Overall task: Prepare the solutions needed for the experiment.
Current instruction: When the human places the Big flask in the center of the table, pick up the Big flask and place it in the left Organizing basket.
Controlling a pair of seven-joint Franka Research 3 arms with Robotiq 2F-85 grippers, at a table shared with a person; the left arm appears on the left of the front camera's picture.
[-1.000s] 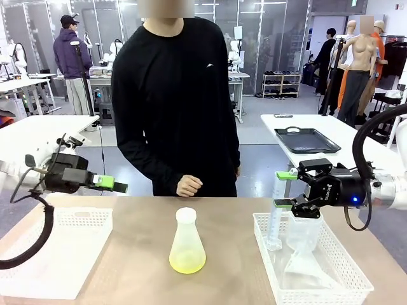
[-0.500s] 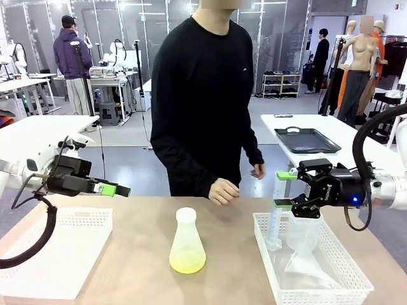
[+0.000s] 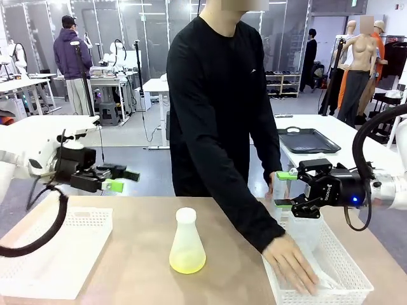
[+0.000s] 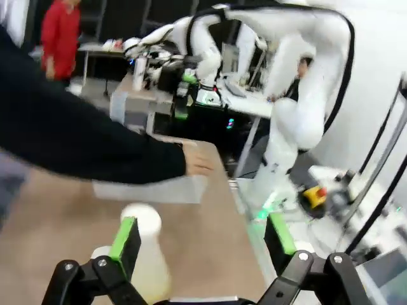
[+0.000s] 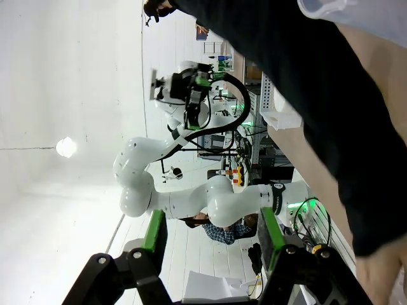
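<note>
Meanwhile, person's hand [image 3: 290, 262] reaches into right basket [image 3: 353, 272]; both grippers hover open.

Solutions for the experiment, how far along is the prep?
Done: one flask on the table holds a shallow yellow-green layer of the solutions. In hand: the person's hand reaches into the right basket. Left: both the left gripper and right gripper hang open, holding nothing.

The person's hand [image 3: 290, 261] has reached into the right basket [image 3: 356, 287].

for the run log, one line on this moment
left gripper open, moving | right gripper open | person's hand in basket | solutions in flask
</note>
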